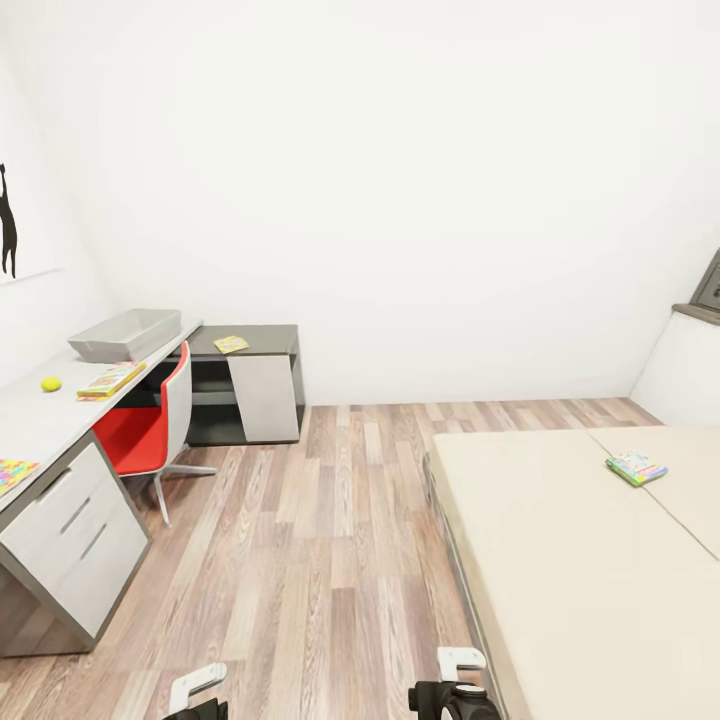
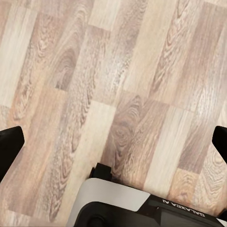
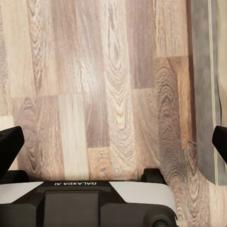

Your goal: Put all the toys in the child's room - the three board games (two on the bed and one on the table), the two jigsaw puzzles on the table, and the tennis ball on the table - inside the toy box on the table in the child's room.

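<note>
Across the wood floor (image 1: 330, 520), the bed (image 1: 570, 560) carries one board game (image 1: 636, 467); the surface (image 1: 40, 425) holds the toy box (image 1: 127, 334), puzzle (image 1: 12, 472), tennis ball (image 1: 50, 383). Both pincers hang wide and empty. Fetching seems not yet begun; next, approach the bed.

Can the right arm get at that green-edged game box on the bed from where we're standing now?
Probably not yet. The game box lies far up the bed, while the right tool hangs open over bare floor beside the bed frame. Nothing blocks it; driving closer should do.
</note>
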{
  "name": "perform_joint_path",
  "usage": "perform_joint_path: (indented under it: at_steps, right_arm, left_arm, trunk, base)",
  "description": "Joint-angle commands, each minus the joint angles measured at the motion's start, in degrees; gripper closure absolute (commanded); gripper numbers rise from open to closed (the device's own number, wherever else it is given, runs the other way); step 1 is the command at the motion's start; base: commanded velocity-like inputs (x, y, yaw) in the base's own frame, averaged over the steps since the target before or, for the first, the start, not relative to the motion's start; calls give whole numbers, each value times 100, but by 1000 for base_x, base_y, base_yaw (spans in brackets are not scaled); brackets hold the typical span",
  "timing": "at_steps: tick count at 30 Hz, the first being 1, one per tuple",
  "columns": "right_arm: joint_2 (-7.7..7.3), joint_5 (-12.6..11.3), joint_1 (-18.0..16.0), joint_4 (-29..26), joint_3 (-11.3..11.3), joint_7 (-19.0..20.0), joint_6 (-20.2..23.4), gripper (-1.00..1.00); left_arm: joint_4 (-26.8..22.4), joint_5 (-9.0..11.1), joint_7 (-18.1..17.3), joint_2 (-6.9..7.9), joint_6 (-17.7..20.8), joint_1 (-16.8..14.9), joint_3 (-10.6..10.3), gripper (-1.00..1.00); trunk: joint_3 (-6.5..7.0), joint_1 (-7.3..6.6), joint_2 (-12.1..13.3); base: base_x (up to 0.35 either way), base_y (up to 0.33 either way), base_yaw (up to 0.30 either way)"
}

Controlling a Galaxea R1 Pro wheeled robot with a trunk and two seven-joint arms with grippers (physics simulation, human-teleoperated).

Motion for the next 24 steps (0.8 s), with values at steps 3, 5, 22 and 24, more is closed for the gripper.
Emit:
perform_joint_path:
  at_steps: [3, 5, 22, 24]
  right_arm:
    - [1, -3, -3, -11, 6, -23, 36, -100]
    - [1, -3, -3, -11, 6, -23, 37, -100]
    - [1, -3, -3, -11, 6, -23, 32, -100]
    - [1, -3, -3, -11, 6, -23, 34, -100]
  left_arm:
    - [-13, 59, 20, -3, 33, -2, -11, -100]
    - [-13, 59, 20, -3, 33, -2, -11, -100]
    - [-13, 57, 24, -6, 33, -2, -11, -100]
    - [-13, 55, 24, -6, 33, -2, -11, -100]
  trunk:
    - [-12, 3, -12]
    - [-12, 3, -12]
    - [-12, 3, -12]
    - [-12, 3, -12]
  base:
    - [-5, -9, 0]
    - [-3, -4, 0]
    - [0, -65, 0]
    - [0, -95, 0]
